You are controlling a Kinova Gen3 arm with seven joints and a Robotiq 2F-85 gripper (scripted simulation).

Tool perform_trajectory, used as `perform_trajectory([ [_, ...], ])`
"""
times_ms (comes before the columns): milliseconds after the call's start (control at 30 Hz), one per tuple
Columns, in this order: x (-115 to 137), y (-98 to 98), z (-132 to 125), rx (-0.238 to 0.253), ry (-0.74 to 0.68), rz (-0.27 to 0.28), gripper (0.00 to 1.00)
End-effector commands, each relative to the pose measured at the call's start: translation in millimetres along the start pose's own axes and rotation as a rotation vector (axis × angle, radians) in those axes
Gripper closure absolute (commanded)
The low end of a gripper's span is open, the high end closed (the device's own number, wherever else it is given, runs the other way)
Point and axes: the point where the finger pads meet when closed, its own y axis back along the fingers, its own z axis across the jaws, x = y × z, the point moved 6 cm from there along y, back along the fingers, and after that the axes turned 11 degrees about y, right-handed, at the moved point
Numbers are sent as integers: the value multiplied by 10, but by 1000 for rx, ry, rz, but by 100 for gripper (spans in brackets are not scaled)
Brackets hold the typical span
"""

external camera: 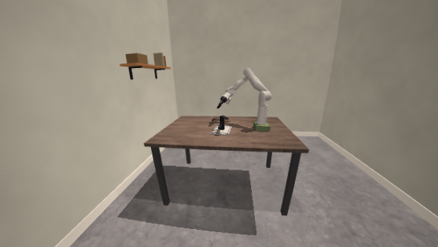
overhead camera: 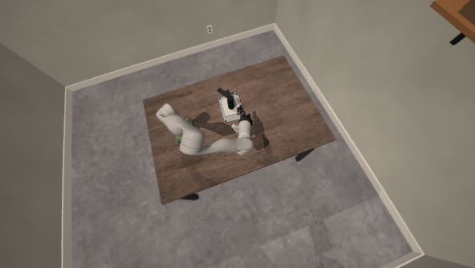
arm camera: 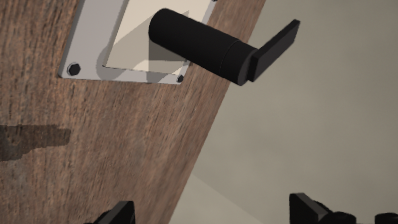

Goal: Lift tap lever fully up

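A black tap (overhead camera: 230,102) (external camera: 221,123) (arm camera: 205,46) stands upright on a pale square base plate (overhead camera: 233,114) (external camera: 226,131) (arm camera: 92,37) near the middle of the wooden table (overhead camera: 280,110) (external camera: 188,134) (arm camera: 100,140). Its flat black lever (overhead camera: 221,91) (arm camera: 276,44) sticks out sideways from the top of the tap. My gripper (overhead camera: 243,113) (external camera: 220,105) (arm camera: 212,217) is open and empty. It hangs in the air above the tap, apart from it, and points down at it. Only the fingertips show at the bottom of the wrist view.
The arm's green base (overhead camera: 189,124) (external camera: 262,127) stands on the table beside the tap. A wall shelf (external camera: 145,66) (overhead camera: 454,13) with boxes hangs far off to the side.
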Motion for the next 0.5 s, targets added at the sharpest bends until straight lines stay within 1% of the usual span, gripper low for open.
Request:
perform_trajectory([
  [0, -81, -345, 233, -27, 84, 123, 0],
  [100, -55, -515, 358, -40, 141, 204, 0],
  [167, -55, -515, 358, -40, 141, 204, 0],
  [200, -34, -625, 442, -49, 182, 258, 0],
  [233, -15, -707, 508, -56, 214, 301, 0],
  [333, 9, -804, 589, -64, 256, 353, 0],
  [467, 60, -981, 744, -80, 340, 454, 0],
])
